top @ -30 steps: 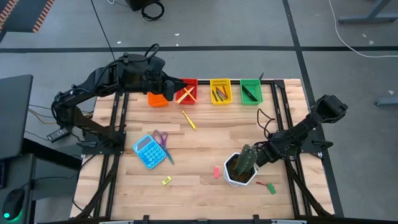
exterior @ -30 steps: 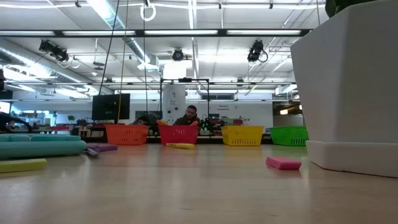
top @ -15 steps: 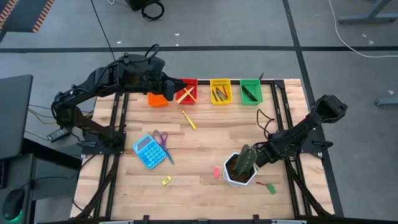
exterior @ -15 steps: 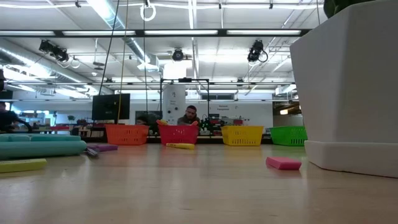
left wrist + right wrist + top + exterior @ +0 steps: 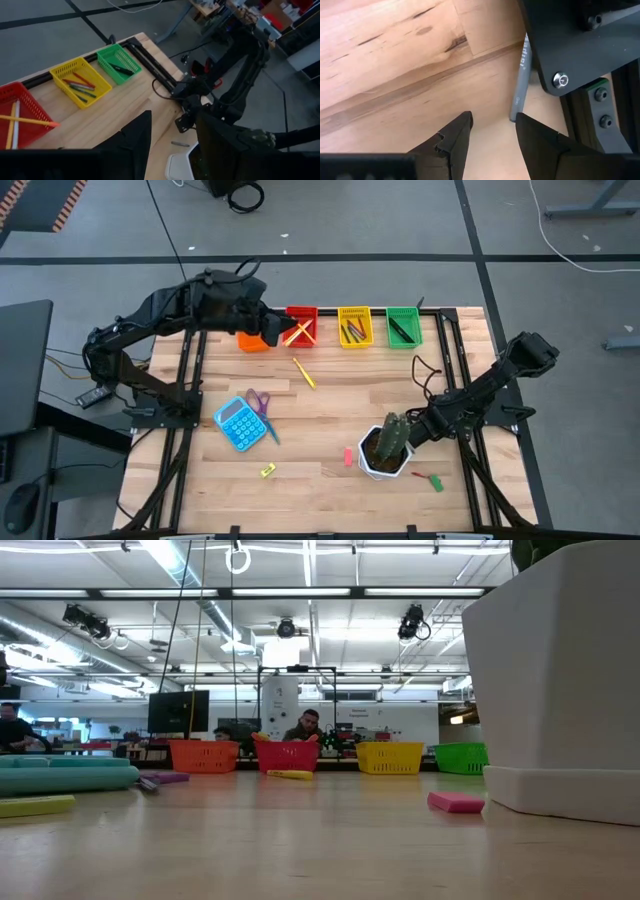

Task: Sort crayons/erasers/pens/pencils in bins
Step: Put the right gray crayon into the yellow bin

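Note:
Four bins stand along the far edge: orange (image 5: 250, 341), red (image 5: 303, 327) with yellow pencils, yellow (image 5: 354, 326) with crayons, green (image 5: 403, 326) with a dark pen. My left gripper (image 5: 270, 332) hovers open and high over the orange and red bins, with nothing between its fingers (image 5: 173, 120). My right gripper (image 5: 419, 427) points down, open, low over bare wood (image 5: 492, 120) right of the cactus pot (image 5: 387, 452). A grey pen (image 5: 520, 80) lies just beyond its fingers. A yellow stick (image 5: 304, 372), a pink eraser (image 5: 348, 456), a yellow-green eraser (image 5: 268, 471) and crayons (image 5: 433, 479) lie on the table.
A blue calculator (image 5: 238, 423) and purple-handled scissors (image 5: 259, 402) lie at the left. The white pot fills the low view's right side (image 5: 560, 680). Black frame rails (image 5: 447, 350) run along the table's sides. People sit in the room beyond (image 5: 305, 725).

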### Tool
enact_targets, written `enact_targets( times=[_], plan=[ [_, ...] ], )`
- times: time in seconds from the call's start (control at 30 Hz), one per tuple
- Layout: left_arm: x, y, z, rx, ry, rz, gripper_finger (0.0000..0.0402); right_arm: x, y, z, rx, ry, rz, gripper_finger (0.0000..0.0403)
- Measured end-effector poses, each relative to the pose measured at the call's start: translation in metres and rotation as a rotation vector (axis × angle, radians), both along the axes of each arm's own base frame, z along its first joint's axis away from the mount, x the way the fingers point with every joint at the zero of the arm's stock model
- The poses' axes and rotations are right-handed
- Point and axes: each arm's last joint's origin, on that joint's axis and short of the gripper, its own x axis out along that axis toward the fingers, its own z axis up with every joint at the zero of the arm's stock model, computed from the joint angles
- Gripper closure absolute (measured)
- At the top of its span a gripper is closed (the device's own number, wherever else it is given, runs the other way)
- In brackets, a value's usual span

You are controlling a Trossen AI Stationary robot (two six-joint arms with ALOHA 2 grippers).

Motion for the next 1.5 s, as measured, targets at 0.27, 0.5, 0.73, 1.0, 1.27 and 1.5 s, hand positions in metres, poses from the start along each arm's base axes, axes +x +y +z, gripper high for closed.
enact_targets(
  times=[0.27, 0.5, 0.73, 1.0, 1.27, 1.5],
  plan=[
    [-0.001, -0.007, -0.004, -0.001, 0.050, -0.030, 0.0239, 0.012, 0.002, 0.009, -0.040, -0.185, 0.052, 0.0232],
    [-0.002, -0.007, -0.005, 0.009, 0.067, -0.034, 0.0239, 0.025, 0.006, 0.029, -0.069, -0.308, 0.099, 0.0232],
    [-0.002, -0.007, -0.005, 0.017, 0.070, -0.039, 0.0239, 0.023, 0.005, 0.031, -0.075, -0.270, 0.118, 0.0232],
    [-0.003, -0.007, -0.007, 0.015, 0.093, -0.040, 0.0239, 0.026, -0.006, 0.031, -0.099, -0.249, 0.135, 0.0232],
    [-0.003, -0.007, -0.008, 0.014, 0.099, -0.041, 0.0239, 0.027, -0.033, 0.020, -0.104, -0.206, 0.087, 0.0242],
    [-0.002, -0.012, -0.008, 0.014, 0.100, -0.060, 0.0239, 0.028, -0.049, 0.006, -0.053, -0.248, 0.080, 0.0268]
  ],
)
